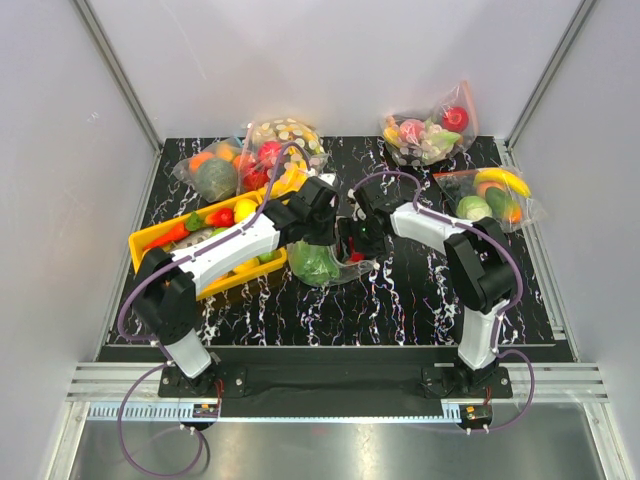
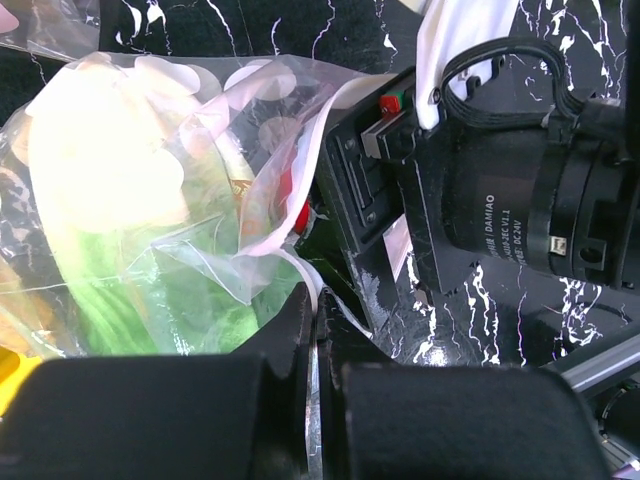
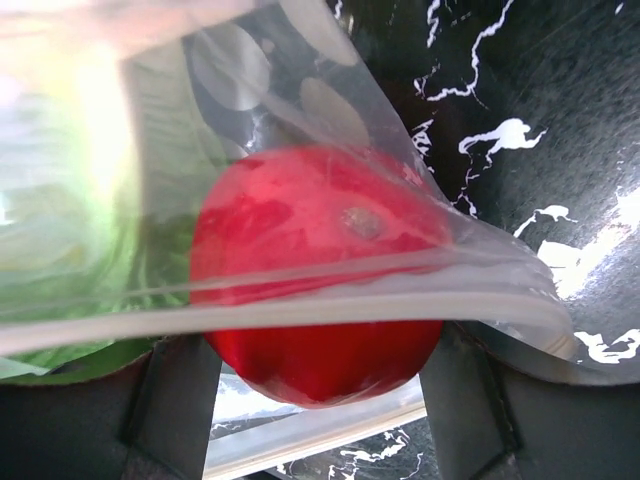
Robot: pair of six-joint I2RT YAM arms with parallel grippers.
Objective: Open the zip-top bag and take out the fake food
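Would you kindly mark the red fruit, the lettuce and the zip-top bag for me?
red fruit (image 3: 315,250), right wrist view, middle of its skin.
lettuce (image 1: 314,264), top view, leafy centre.
zip-top bag (image 2: 262,112), left wrist view, dotted upper film.

The left arm (image 1: 215,255) and right arm (image 1: 470,265) wore white link shells between black joint housings, rising from black bases (image 1: 190,382). A purple cable (image 1: 120,315) looped along each. A black motor barrel (image 2: 500,200) bore white "DAMIAO" lettering; the left end effector (image 2: 315,400) was matte black
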